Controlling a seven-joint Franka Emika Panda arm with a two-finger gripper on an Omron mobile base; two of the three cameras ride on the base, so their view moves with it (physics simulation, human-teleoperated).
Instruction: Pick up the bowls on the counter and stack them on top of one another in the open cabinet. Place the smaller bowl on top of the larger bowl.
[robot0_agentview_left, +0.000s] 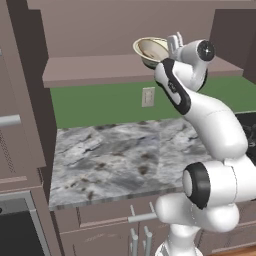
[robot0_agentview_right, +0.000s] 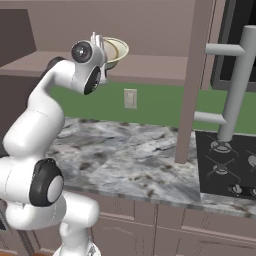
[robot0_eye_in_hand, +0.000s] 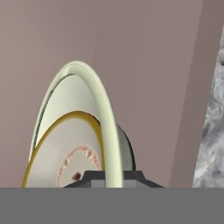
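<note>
Arm raised high, elbow bent, wrist up at the open cabinet (robot0_agentview_left: 100, 70) shelf. End effector (robot0_agentview_left: 173, 42) clamped narrow on rim of larger bowl (robot0_agentview_left: 150, 52), smaller bowl (robot0_eye_in_hand: 65, 153) nested inside. Worktop (robot0_agentview_left: 115, 155) well below.

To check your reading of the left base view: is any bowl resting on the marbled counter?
No: the counter bears no bowl; the larger bowl is up at the open cabinet.
</note>
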